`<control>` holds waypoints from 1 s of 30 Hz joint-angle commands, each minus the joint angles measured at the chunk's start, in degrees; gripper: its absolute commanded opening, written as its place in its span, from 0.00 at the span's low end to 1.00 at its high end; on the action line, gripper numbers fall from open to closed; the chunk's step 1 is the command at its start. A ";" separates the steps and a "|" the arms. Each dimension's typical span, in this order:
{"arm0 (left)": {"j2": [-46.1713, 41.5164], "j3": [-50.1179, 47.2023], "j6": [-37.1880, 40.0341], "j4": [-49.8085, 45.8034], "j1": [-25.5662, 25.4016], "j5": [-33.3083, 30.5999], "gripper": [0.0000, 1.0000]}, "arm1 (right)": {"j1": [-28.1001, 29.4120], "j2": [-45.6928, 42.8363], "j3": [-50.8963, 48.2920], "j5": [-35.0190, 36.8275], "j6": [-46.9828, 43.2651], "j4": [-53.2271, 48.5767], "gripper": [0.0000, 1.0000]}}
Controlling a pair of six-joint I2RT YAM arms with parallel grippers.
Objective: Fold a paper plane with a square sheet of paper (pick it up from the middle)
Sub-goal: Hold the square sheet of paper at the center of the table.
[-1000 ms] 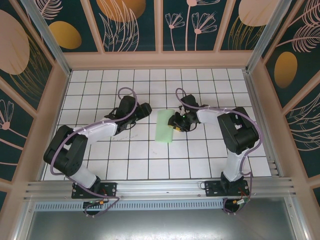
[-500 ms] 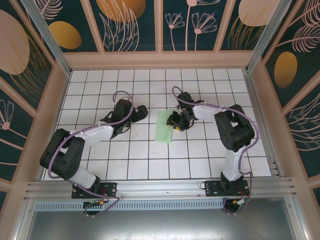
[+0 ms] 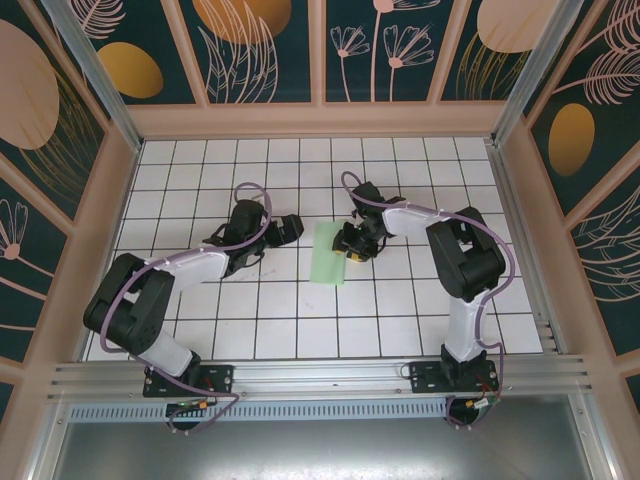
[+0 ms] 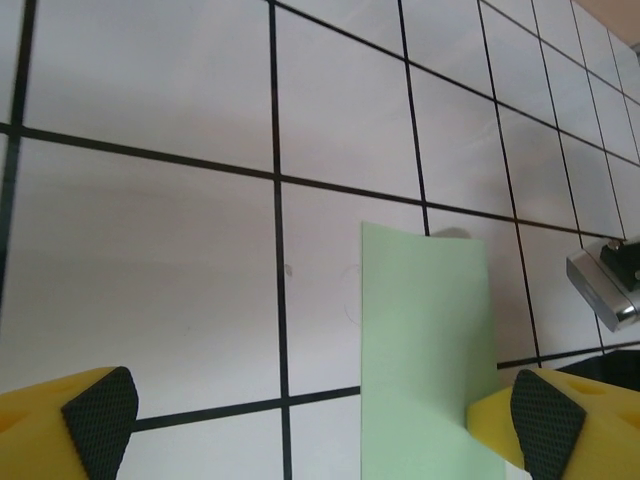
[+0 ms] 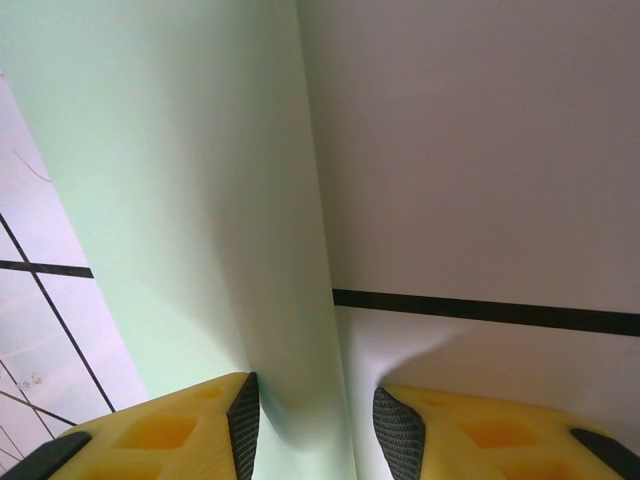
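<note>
Folded paper lies on table, right jaws straddling its edge.

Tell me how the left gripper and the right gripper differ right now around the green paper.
The left gripper has its jaws spread wide, while the right gripper has its jaws much narrower, though apart. The left gripper sits off the left side of the green paper, clear of it. The right gripper straddles the paper's right edge, which runs up between its pads. Both have yellow fingers with black textured pads.
</note>
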 commanded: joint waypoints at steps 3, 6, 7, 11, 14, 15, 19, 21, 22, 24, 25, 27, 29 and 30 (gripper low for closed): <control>1.71 0.41 1.04 3.33 0.26 5.04 0.96 | 1.31 15.39 -5.87 13.69 -3.08 3.35 0.44; 2.56 0.65 0.69 4.24 0.26 7.44 0.93 | 1.31 15.63 -5.84 13.69 -2.83 3.39 0.44; 2.97 0.76 0.47 4.63 0.26 8.45 0.91 | 1.31 15.68 -5.76 13.69 -2.73 3.42 0.44; 4.58 1.48 -0.51 5.72 0.26 12.24 0.81 | 1.29 16.09 -5.51 13.45 -2.55 3.60 0.44; 5.90 2.02 -1.40 6.45 0.28 14.60 0.70 | 1.31 16.38 -5.60 13.25 -2.55 3.62 0.44; 6.29 2.02 -1.67 6.99 0.19 15.50 0.65 | 1.31 16.47 -5.56 13.30 -2.68 3.61 0.44; 7.39 2.56 -2.46 8.26 -0.11 19.01 0.51 | 1.31 16.75 -5.73 13.73 -2.81 3.52 0.44; 9.86 3.32 -2.49 8.27 -0.65 20.00 0.43 | 1.31 16.84 -5.82 13.87 -2.82 3.52 0.44; 10.40 3.75 -2.48 8.11 -1.04 19.92 0.41 | 1.31 16.93 -5.91 13.96 -2.81 3.59 0.44; 11.40 4.58 -3.14 8.01 -1.57 19.38 0.35 | 2.35 17.06 -6.00 13.67 -2.98 3.68 0.44; 12.20 5.11 -3.58 7.94 -1.83 19.35 0.32 | 2.37 17.17 -5.91 14.05 -3.07 3.53 0.44; 13.56 6.17 -4.27 7.81 -2.26 19.27 0.27 | 2.46 17.43 -5.76 14.22 -3.29 3.44 0.44; 14.89 7.27 -4.63 7.79 -2.75 19.43 0.21 | 2.54 17.70 -5.65 14.13 -3.42 3.35 0.44; 15.56 7.94 -4.68 7.65 -3.00 19.80 0.18 | 2.63 17.79 -5.65 14.25 -3.36 3.26 0.44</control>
